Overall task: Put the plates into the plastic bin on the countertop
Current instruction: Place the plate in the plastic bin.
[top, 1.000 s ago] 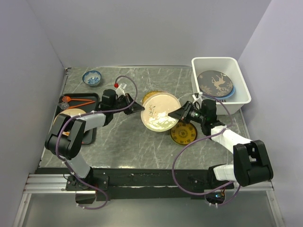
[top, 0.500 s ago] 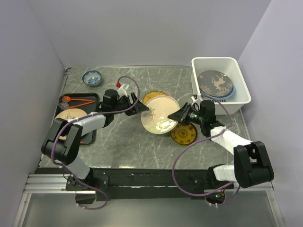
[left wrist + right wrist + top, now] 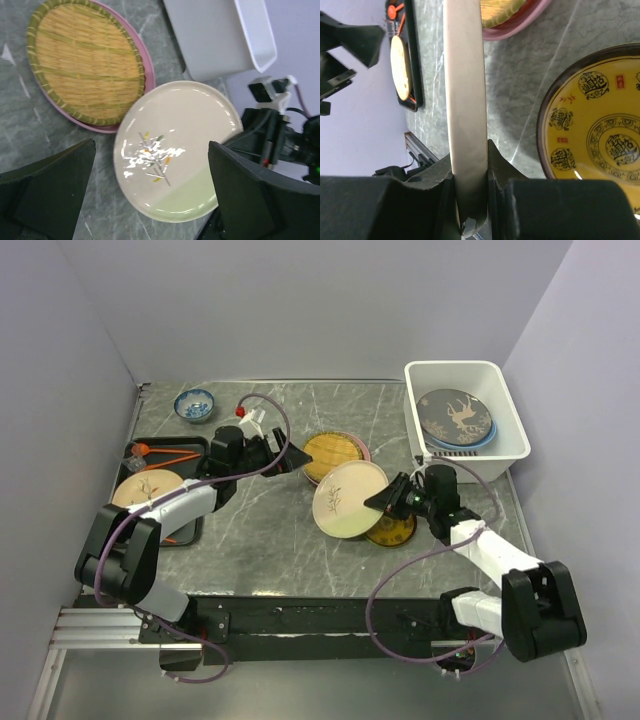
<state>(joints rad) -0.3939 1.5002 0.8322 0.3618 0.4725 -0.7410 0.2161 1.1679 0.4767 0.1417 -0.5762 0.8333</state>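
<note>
My right gripper [image 3: 384, 503] is shut on the rim of a cream plate with a leaf sprig [image 3: 349, 498] and holds it tilted above the countertop [image 3: 260, 540]. In the right wrist view the plate's edge [image 3: 465, 95] stands between the pads of that gripper [image 3: 470, 200]. My left gripper [image 3: 284, 456] is open and apart from the plate, to its left; its wrist view shows the cream plate [image 3: 175, 145] between the spread fingers [image 3: 50, 190]. A small yellow-patterned plate [image 3: 394, 531] lies under the held plate. The white plastic bin [image 3: 505, 400] holds a dark plate [image 3: 455, 417] on a blue one.
A woven yellow plate [image 3: 333, 451] rests on a pink plate [image 3: 148, 75] mid-table. At the left a black tray [image 3: 185, 452] carries another cream sprig plate [image 3: 146, 488] and orange utensils. A small blue-and-white bowl [image 3: 194, 403] sits at the back left.
My left gripper opened, let go of the cream plate and rose a little. My right gripper carried the plate toward the near right, uncovering the woven plate.
</note>
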